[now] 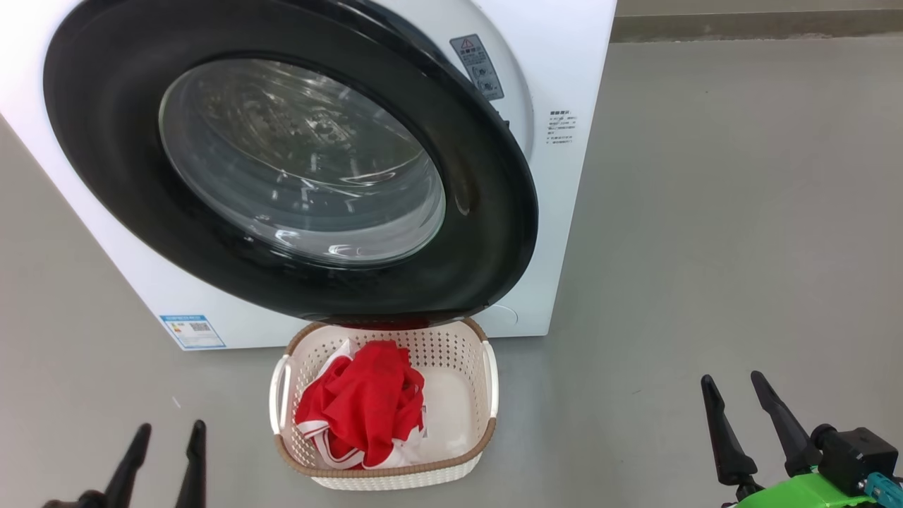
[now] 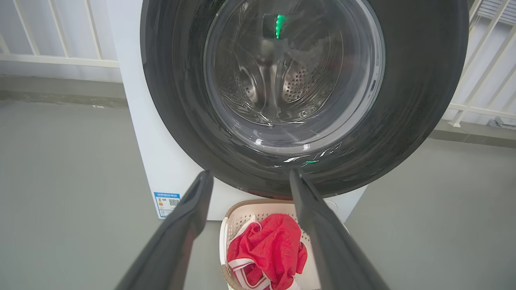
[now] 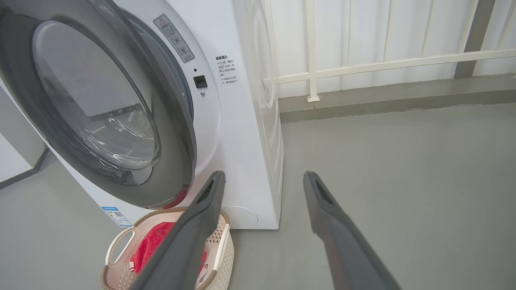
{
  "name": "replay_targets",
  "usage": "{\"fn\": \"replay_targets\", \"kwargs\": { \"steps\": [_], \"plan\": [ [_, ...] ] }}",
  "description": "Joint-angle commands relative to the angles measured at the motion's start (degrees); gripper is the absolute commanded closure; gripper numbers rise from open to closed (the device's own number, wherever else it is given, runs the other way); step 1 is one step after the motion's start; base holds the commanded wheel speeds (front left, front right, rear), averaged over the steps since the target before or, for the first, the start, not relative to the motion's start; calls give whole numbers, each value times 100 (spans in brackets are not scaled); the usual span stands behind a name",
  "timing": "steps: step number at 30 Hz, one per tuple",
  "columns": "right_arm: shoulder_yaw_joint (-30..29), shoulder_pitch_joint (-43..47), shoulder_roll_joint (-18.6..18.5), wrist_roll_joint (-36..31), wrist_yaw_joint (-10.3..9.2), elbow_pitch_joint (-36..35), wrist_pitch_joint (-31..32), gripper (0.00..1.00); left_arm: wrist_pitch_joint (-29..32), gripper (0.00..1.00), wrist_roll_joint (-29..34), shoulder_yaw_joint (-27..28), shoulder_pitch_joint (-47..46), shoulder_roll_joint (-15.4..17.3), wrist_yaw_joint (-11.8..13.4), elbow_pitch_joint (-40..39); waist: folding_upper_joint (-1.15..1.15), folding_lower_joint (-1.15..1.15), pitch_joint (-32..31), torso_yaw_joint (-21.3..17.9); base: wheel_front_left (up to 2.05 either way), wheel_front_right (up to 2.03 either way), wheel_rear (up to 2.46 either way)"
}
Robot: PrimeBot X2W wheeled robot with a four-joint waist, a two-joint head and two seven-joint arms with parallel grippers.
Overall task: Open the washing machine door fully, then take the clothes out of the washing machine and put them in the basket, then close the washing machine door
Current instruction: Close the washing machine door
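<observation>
My left gripper sat at the lower left of the head view, its two dark fingers spread apart and holding nothing. My right gripper sat at the lower right, fingers likewise spread and empty. Both hung above the grey floor, well apart from everything else.

Between them, a little further forward, the basket stood on the floor. It was cream, with perforated walls and a brown rim. The clothes lay inside it, the red piece with white bands bunched towards the basket's left side. A pale patch to the right of the red may have been the white piece or the bare basket floor; I could not tell which.

The far end of the basket sat just under the lower edge of the washing machine door. The door's black ring and bulging glass stood swung partly out from the washing machine. In the right wrist view there was a clear gap at the door's right edge. A small blue label marked the machine's lower left corner.
</observation>
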Motion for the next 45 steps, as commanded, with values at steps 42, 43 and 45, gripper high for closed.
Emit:
{"fn": "replay_targets", "kwargs": {
  "steps": [42, 43, 45],
  "plan": [
    [727, -1762, 183, 232, 35, 88, -37, 100, -70, 0, 354, -254, -394, -481, -31, -401, 0, 0, 445, 1061, 0, 0, 0],
    [727, -1762, 183, 232, 35, 88, -37, 100, -70, 0, 354, -254, -394, -481, -31, -401, 0, 0, 445, 1061, 0, 0, 0],
    [733, -1978, 192, 251, 35, 155, -37, 100, -70, 0, 331, -280, -446, -495, -31, -418, 0, 0, 549, 1117, 0, 0, 0]
  ]
}}
